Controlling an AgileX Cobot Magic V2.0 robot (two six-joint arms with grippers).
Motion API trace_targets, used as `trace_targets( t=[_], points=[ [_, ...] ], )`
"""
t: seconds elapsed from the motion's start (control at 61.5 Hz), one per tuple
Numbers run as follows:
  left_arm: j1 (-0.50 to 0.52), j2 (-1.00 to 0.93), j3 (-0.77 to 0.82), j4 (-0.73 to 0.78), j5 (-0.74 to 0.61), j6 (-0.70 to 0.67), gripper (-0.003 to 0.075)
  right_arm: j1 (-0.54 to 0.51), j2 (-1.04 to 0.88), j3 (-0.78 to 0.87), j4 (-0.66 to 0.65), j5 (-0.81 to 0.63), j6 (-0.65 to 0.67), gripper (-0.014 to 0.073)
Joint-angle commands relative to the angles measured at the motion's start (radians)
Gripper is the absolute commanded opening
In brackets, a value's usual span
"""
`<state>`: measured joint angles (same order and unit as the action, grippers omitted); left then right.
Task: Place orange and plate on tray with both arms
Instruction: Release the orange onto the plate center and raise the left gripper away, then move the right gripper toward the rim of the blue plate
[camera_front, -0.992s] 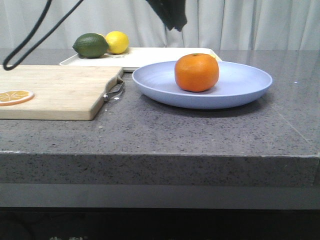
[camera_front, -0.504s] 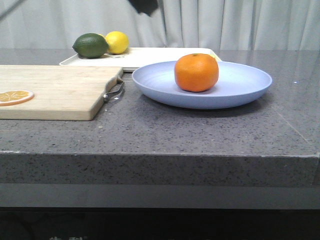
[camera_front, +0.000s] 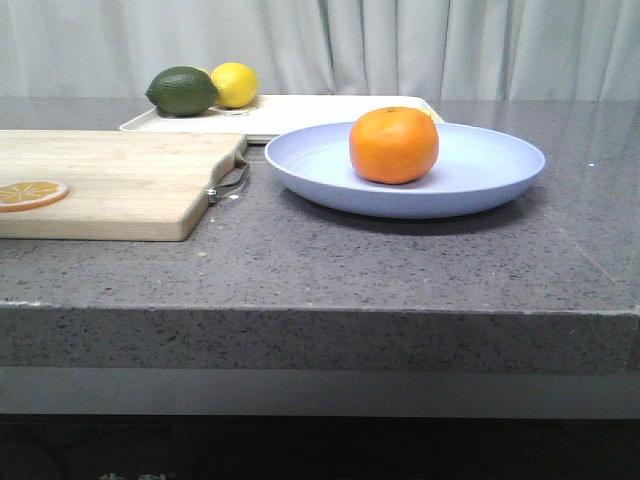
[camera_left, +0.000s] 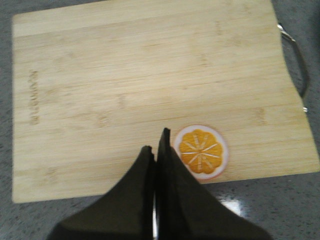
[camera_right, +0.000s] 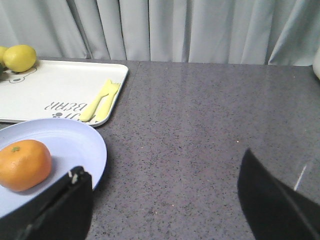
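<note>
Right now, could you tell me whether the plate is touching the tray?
Cannot tell. In the front view the plate hides the tray's near edge, and in the right wrist view the plate overlaps the tray rim without showing contact or gap.

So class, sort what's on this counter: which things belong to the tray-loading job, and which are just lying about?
Belongs to the job:
orange
plate
tray

Just lying about:
cutting board
orange slice
lemon
green fruit
yellow fork
</note>
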<state>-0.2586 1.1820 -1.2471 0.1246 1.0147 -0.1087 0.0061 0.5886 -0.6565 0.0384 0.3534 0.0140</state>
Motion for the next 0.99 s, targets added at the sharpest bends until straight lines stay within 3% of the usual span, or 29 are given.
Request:
trace_targets(
  t=[0.0, 0.179, 0.618, 0.797, 0.976],
  points=[
    [0.064, -0.132, 0.084, 0.005, -0.136, -0.013, -0.0018, -0.004, 0.005, -0.036, -0.001, -0.074, -0.006, 0.0601],
    [0.148, -0.363, 0.291, -0.005, -0.257, -0.019, -0.0018, -0.004, 0.005, -0.036, -0.001, -0.074, -0.006, 0.0601],
    [0.152, -1.026, 0.689, -0.042, -0.428, -0.019, -0.0018, -0.004, 0.005, -0.036, -0.001, -0.076, -0.006, 0.0601],
    [0.152, -1.181, 0.764, -0.042, -0.432, -0.019, -0.0018, -0.004, 0.005, -0.036, -0.001, -0.076, -0.006, 0.0601],
    [0.152, -1.205, 0.797, -0.042, -0.432, -0.019, -0.0018, -0.004, 0.007, -0.036, -0.001, -0.076, -0.006, 0.0598]
  ],
)
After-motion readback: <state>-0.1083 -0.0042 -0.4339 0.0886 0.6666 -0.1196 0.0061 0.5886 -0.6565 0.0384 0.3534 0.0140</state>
